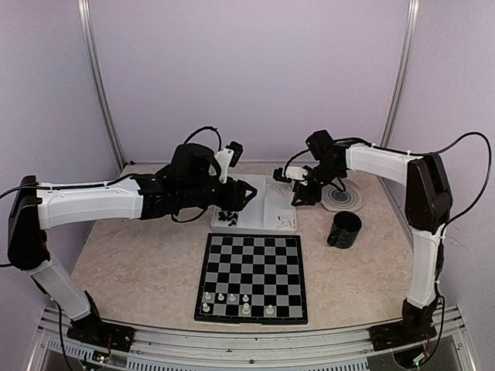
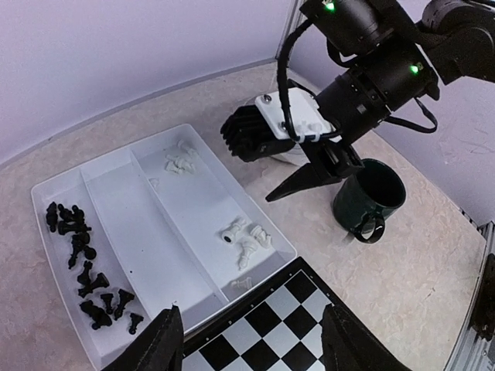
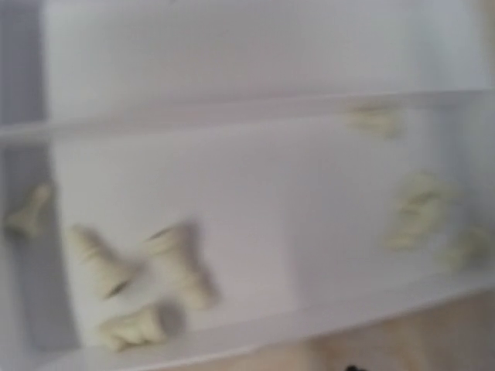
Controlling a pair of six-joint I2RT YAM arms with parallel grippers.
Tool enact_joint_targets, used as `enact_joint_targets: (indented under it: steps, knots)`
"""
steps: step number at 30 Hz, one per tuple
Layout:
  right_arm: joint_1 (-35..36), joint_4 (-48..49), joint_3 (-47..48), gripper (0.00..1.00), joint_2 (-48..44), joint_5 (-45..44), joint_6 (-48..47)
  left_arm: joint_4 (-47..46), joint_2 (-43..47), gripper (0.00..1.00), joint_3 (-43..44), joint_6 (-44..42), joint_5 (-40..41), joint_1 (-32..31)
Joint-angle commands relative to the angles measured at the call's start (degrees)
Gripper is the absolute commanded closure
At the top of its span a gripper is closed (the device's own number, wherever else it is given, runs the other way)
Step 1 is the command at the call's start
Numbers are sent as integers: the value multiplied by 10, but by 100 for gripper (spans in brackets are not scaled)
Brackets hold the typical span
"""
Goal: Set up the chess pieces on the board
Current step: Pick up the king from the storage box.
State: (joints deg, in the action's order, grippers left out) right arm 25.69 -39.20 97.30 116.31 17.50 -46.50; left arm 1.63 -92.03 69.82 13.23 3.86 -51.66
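The left gripper (image 2: 251, 349) hangs with its two fingers set wide apart and nothing between them, above the spot where the tray (image 2: 131, 216) lies just beside the far edge of the board (image 2: 267, 325). The right gripper (image 2: 298, 179) points down by the tray's right edge, beside a loose cluster of white pieces (image 2: 244, 239). Whether its jaws are parted or closed cannot be told. Black pieces (image 2: 85, 267) lie jumbled in the tray's left compartment. A dark green mug (image 2: 370, 197) stands on the table (image 2: 418, 263) near the tray's right end. Only the top view shows the whole board, with several white pieces standing (image 1: 232, 300) in its two nearest rows, mostly toward the left. The right wrist view is blurred and shows toppled white pieces on the tray floor, with its own fingers out of frame.
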Motion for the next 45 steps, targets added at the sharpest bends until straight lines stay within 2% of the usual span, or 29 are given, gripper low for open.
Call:
enact_joint_targets:
  steps: [1,11,22,24,30,37,40,42,45]
  knots:
    - [31,-33,7,47,26,-41,-80,-11,-19,39,-25,32,-70,18]
    - [58,-107,128,52,144,-66,-113,-9,-10,39,-40,17,-76,23]
    - [82,-156,165,59,207,-107,-125,12,-6,38,-31,10,-91,21]
    - [83,-165,175,62,216,-99,-120,14,-6,38,-29,8,-89,19]
    - [82,-200,228,83,249,-74,-85,20,-13,38,-26,3,-86,14]
    - [73,-202,258,94,206,7,-30,26,-27,38,-22,-6,-66,9]
    - [63,-171,262,94,168,51,23,4,-25,39,-34,-10,-53,9]
    - [49,-139,256,98,137,95,78,-73,3,39,-80,-11,-42,7]
    - [19,-73,222,100,86,225,183,-201,73,39,-158,-15,-1,-2]
